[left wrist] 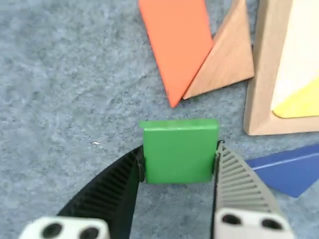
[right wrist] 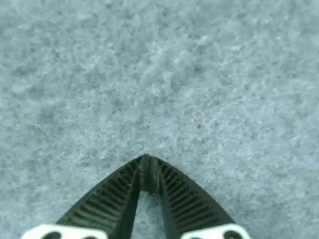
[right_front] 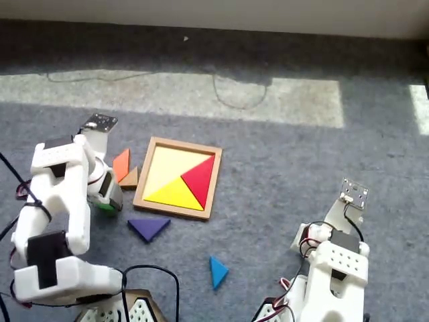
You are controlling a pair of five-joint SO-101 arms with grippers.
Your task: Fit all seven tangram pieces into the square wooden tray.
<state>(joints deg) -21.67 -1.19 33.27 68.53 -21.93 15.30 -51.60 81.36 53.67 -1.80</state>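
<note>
The left gripper [left wrist: 179, 158] is clamped on the green square [left wrist: 180, 149], just off the 8 o'clock corner of the wooden tray [right_front: 171, 208]. At the tray's 9 o'clock an orange parallelogram [right_front: 121, 163] touches a wooden triangle [right_front: 130, 179]. A dark blue triangle [right_front: 149, 228] lies at 7 o'clock and a lighter blue triangle [right_front: 218, 272] at 5 o'clock. A yellow triangle and a red triangle [right_front: 200, 176] sit in the tray. The right gripper [right wrist: 147, 174] is closed on nothing above the carpeted worktop [right wrist: 149, 74].

You have no writing, number, label or sign to read anywhere in these views.
</note>
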